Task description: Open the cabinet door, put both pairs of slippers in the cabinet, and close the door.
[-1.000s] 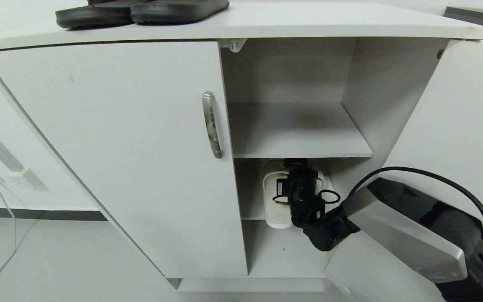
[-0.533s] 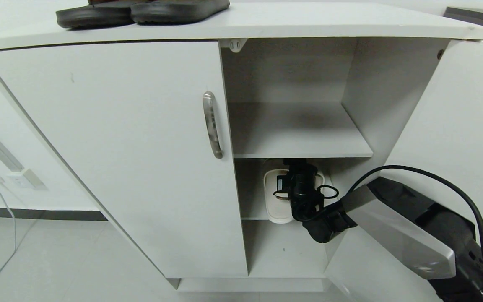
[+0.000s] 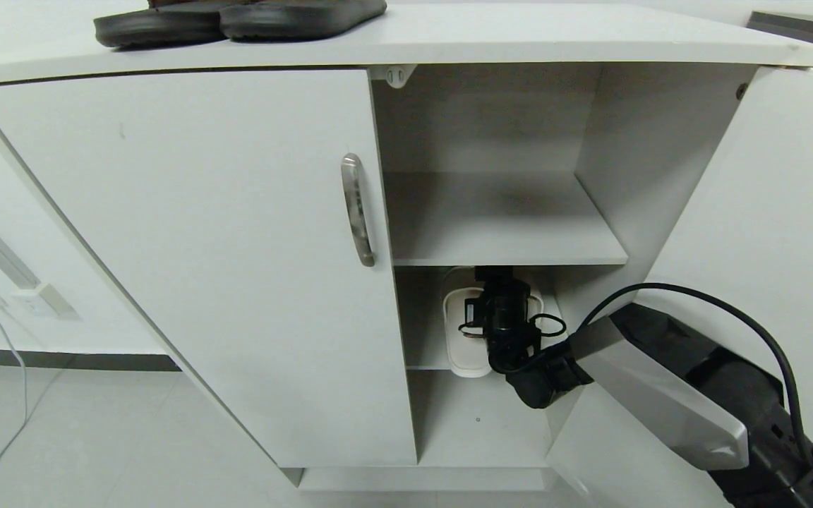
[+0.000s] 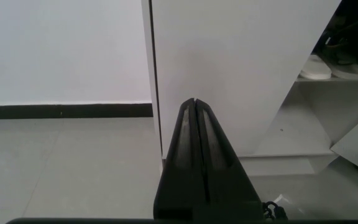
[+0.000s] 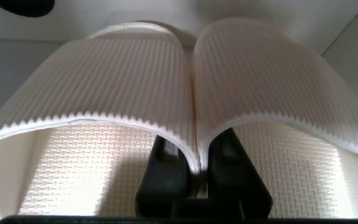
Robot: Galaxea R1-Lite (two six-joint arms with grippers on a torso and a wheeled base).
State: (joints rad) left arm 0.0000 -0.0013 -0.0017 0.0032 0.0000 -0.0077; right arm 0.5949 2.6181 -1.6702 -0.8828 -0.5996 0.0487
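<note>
Cabinet (image 3: pixel 449 35): left door (image 3: pixel 202 247) shut, handle (image 3: pixel 357 210) at its inner edge; right door (image 3: pixel 787 212) swung wide.
Opening: runs from the left door's edge to the right side wall.
White slippers (image 3: pixel 460 346): side by side on the middle shelf (image 3: pixel 424 361), toes toward the back, heels at its front edge, under the upper shelf (image 3: pixel 498 219).
Right gripper (image 5: pixel 197 171): inside the opening, narrow, pinching the two inner walls of the white slippers together.
Dark slippers (image 3: pixel 237 20): on the cabinet top, left part, near the front edge.
Left gripper (image 4: pixel 194 106): fingers pressed together, holding nothing, low over the floor (image 4: pixel 61 168) before the left door's outer edge.
</note>
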